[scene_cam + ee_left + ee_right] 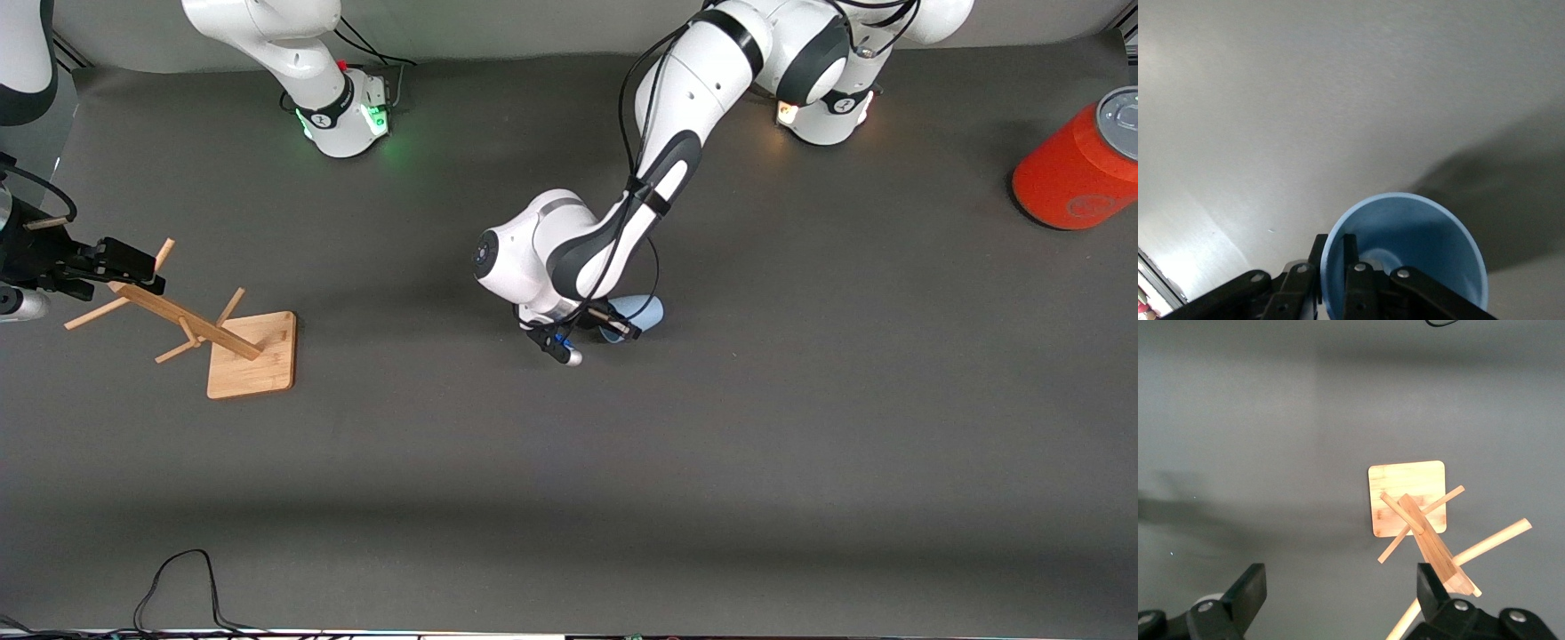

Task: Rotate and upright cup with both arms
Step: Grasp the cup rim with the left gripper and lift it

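Note:
The pale-blue cup (644, 311) lies on its side on the grey mat near the table's middle. My left gripper (612, 325) is at its open end. In the left wrist view the cup (1431, 240) opens toward the camera, and my left gripper (1334, 253) is shut on its rim, one finger (1350, 248) inside the wall and the other outside. My right gripper (142, 268) hangs open and empty over the top of the wooden rack at the right arm's end of the table. It also shows in the right wrist view (1341, 593).
A wooden peg rack (253, 354) on a square base stands at the right arm's end; its post and pegs (1425, 533) are close by one right finger. A large orange cylinder (1076, 173) with a grey top lies at the left arm's end. A black cable (178, 569) loops at the front edge.

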### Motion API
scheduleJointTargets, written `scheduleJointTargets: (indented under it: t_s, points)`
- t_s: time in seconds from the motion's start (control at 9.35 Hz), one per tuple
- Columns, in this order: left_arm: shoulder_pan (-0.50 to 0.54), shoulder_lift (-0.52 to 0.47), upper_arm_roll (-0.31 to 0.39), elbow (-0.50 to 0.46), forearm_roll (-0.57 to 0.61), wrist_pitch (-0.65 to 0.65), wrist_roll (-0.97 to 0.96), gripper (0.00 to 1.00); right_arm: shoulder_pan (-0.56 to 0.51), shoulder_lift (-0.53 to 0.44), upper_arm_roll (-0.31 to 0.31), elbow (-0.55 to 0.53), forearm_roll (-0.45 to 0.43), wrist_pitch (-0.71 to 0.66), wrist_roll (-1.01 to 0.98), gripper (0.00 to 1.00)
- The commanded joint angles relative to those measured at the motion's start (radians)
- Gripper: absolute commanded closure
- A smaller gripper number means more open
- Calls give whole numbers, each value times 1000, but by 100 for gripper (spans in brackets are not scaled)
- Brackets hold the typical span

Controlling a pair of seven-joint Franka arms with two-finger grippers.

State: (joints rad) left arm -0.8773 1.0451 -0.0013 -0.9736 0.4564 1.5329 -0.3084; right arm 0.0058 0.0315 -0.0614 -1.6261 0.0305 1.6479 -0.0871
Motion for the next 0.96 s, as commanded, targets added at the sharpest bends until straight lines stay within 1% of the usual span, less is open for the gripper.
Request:
scheduleJointTargets:
  t_s: [0.0,0.11,0.21,0.32,0.43,0.53,0.64,0.75,0.86]
  points:
    - [-2,-49,93,-4,-1,-5,14,100,-3,-13,3,-12,-14,9,-23,0]
    - [32,-71,136,3,-18,1,17,100,-3,-13,2,-11,-12,9,-23,0]
    - [97,-144,136,3,-53,-2,23,100,-3,-12,5,-11,-12,9,-20,0]
    - [153,-231,136,0,-92,-7,34,100,-1,-10,9,-9,-14,9,-17,0]
    - [203,-332,135,-16,-163,-22,40,100,2,-10,9,-9,-12,9,-17,0]
    - [246,-440,136,-63,-239,-45,43,100,2,-9,9,-5,-12,10,-17,0]
    - [270,-580,136,-186,-260,-28,43,100,0,-9,9,0,-14,12,-16,0]
    - [291,-732,138,-343,-263,14,43,100,0,-9,8,3,-14,10,-16,0]
    - [302,-861,136,-488,-272,76,43,100,0,-10,6,5,-14,10,-16,0]
